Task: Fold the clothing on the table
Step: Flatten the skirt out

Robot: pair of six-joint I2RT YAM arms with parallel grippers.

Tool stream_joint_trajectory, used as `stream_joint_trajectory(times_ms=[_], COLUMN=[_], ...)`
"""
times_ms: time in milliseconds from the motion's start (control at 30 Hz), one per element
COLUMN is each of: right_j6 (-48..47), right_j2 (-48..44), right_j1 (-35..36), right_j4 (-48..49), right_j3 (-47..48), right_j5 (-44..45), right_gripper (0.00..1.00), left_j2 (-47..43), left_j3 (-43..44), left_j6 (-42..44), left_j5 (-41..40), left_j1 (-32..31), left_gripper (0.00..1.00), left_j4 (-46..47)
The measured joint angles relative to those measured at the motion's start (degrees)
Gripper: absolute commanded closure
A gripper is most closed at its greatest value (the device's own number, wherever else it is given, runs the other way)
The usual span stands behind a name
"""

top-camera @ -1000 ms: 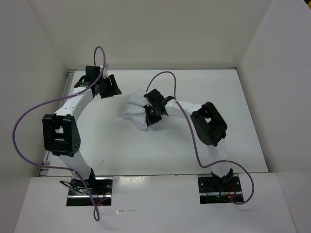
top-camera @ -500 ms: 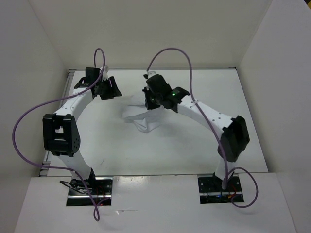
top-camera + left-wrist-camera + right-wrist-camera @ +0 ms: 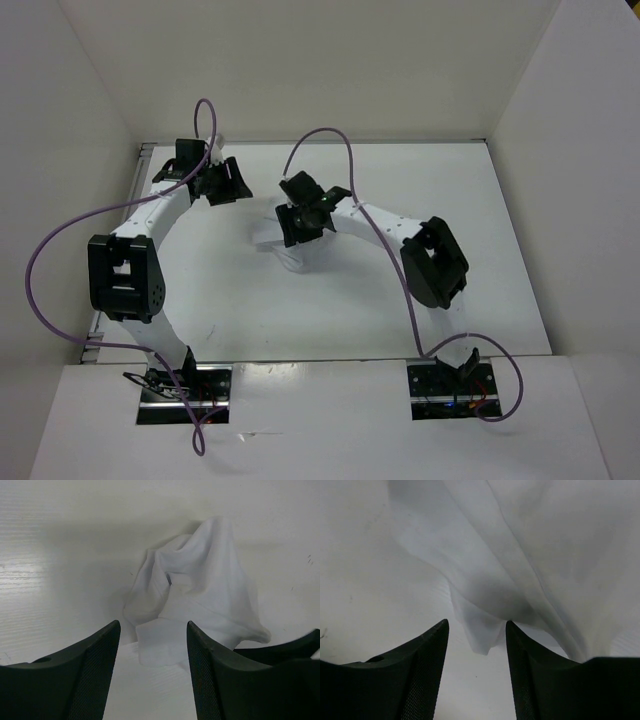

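**A:** Since the clothing (image 3: 200, 590) lies crumpled rather than flat, a little left of the middle of the table (image 3: 500, 250) and in its far half, where would one even begin?

**B:** By finding an edge, I'd judge. It's a heap of soft ridges, with one flatter part poking out at the side.

**A:** And the right gripper (image 3: 477, 630)?

**B:** It's directly over the heap, pointing down. The jaws are partly open, with a fold of fabric just ahead of the gap and nothing pinched. It looks placed to take a bite on a corner.

**A:** Is the left gripper (image 3: 153, 625) off to one side?

**B:** Yes, toward the far-left corner, near the cloth but apart from it. Its jaws are likewise partly open and empty, facing the heap. My guess is it stands there so both can take opposite edges and spread the fabric before any fold.
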Motion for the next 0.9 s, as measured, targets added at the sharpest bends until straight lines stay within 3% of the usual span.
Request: stream_joint_trajectory(times_ms=[133, 200, 233, 267, 300, 467, 567, 700, 900], right_j6=[0.1, 0.3, 0.4, 0.6, 0.7, 1.9, 1.4, 0.3, -0.2], right_j2=[4.5, 5.1, 5.3, 5.5, 5.7, 4.7, 0.9, -9.5, -27.4], right_j1=[0.0, 0.0, 0.0, 0.0, 0.0, 0.8, 2.6, 4.6, 5.1], right_j4=[-0.7, -0.6, -0.6, -0.6, -0.7, -3.0, -8.6, -10.0, -8.4], right_j3=[0.0, 0.0, 0.0, 0.0, 0.0, 0.9, 6.1, 17.1, 21.2], right_j5=[-1.6, -1.7, -1.7, -1.7, -1.8, 2.2, 6.9, 12.2, 18.3], right_gripper=[0.45, 0.51, 0.68, 0.97, 1.00, 1.00, 1.00, 1.00, 1.00], left_j2=[0.0, 0.0, 0.0, 0.0, 0.0, 0.0, 0.0, 0.0, 0.0], left_j3=[0.0, 0.0, 0.0, 0.0, 0.0, 0.0, 0.0, 0.0, 0.0], left_j6=[0.0, 0.0, 0.0, 0.0, 0.0, 0.0, 0.0, 0.0, 0.0], left_j5=[0.1, 0.1, 0.0, 0.0, 0.0, 0.0, 0.0, 0.0, 0.0], left_j1=[0.1, 0.2, 0.3, 0.4, 0.4, 0.5, 0.5, 0.5, 0.6], left_gripper=[0.37, 0.37, 0.37, 0.37, 0.37, 0.37, 0.37, 0.37, 0.37], left_j4=[0.0, 0.0, 0.0, 0.0, 0.0, 0.0, 0.0, 0.0, 0.0])
